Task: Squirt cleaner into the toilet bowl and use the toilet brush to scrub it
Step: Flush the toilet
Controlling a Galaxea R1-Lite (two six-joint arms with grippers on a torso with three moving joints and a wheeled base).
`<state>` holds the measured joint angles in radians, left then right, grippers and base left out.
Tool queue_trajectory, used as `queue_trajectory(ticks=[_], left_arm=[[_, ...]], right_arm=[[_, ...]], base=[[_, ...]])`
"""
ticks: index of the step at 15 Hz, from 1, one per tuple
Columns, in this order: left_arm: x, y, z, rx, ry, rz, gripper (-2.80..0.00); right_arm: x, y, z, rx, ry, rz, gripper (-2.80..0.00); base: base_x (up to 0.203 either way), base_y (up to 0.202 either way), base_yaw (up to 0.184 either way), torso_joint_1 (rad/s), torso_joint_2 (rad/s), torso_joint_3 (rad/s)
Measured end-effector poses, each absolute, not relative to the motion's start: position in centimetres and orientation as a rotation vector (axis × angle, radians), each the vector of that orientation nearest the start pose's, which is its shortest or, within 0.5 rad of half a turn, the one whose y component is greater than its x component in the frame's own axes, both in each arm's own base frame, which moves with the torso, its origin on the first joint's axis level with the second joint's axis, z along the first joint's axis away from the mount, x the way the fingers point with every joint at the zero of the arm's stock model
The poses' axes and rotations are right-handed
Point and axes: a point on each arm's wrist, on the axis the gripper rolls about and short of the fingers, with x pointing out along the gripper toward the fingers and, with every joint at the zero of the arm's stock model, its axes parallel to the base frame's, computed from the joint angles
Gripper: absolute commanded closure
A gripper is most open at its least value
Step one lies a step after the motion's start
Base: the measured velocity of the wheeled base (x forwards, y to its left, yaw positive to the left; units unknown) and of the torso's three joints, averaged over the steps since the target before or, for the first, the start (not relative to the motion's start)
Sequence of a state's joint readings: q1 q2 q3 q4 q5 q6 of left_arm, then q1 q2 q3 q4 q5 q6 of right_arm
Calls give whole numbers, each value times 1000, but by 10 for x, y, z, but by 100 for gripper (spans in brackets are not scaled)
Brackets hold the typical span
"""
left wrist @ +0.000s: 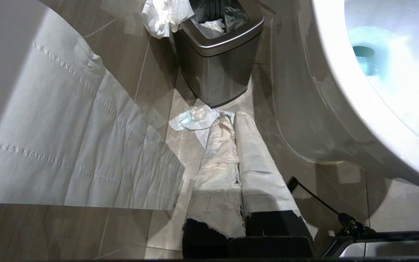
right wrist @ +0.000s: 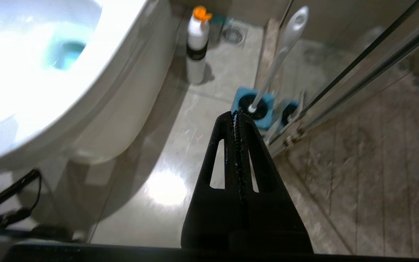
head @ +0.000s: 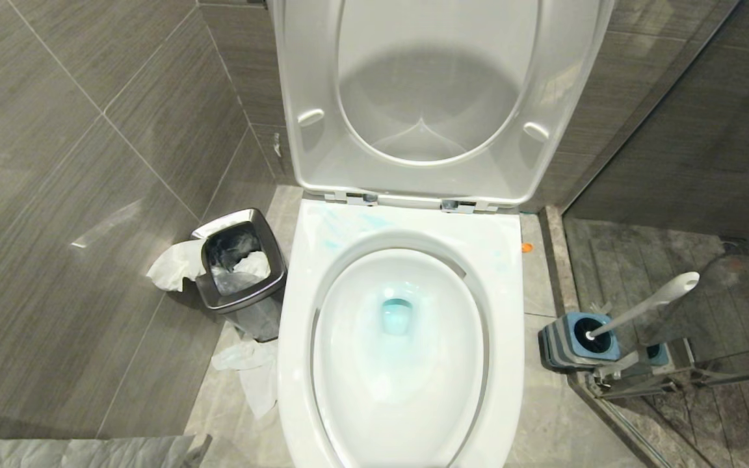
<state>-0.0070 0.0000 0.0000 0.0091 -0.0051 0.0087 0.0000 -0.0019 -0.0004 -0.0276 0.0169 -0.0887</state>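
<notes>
The white toilet bowl (head: 303, 312) stands open, seat and lid raised. Teal-blue cleaner (head: 396, 316) tints the water at its drain, and thin smears mark the rim near the hinges. The toilet brush (head: 647, 305) leans in its blue square holder (head: 573, 338) on the floor right of the bowl. Neither arm shows in the head view. My left gripper (left wrist: 231, 117), fingers wrapped in white paper, hangs shut and empty beside the bowl's left side. My right gripper (right wrist: 236, 115) is shut and empty, raised, well back from the holder (right wrist: 256, 109).
A steel waste bin (head: 241, 273) with tissue stands left of the bowl, crumpled paper (head: 251, 370) on the floor by it. A white bottle with an orange cap (right wrist: 197, 43) stands by the bowl's right side. A glass shower partition (head: 706, 390) runs right of the brush holder.
</notes>
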Motion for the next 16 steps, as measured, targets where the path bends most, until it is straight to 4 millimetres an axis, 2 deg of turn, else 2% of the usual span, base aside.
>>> queue_trajectory(ticks=[6,16], left_arm=[[-23,0,75,7,8,-12,0],[-23,0,75,6,6,-12,0]], right_arm=[[-23,0,75,2,1,10,0],[-23,0,75,4,1,10,0]], base=[[0,0,0,0,0,0],[0,0,0,0,0,0]])
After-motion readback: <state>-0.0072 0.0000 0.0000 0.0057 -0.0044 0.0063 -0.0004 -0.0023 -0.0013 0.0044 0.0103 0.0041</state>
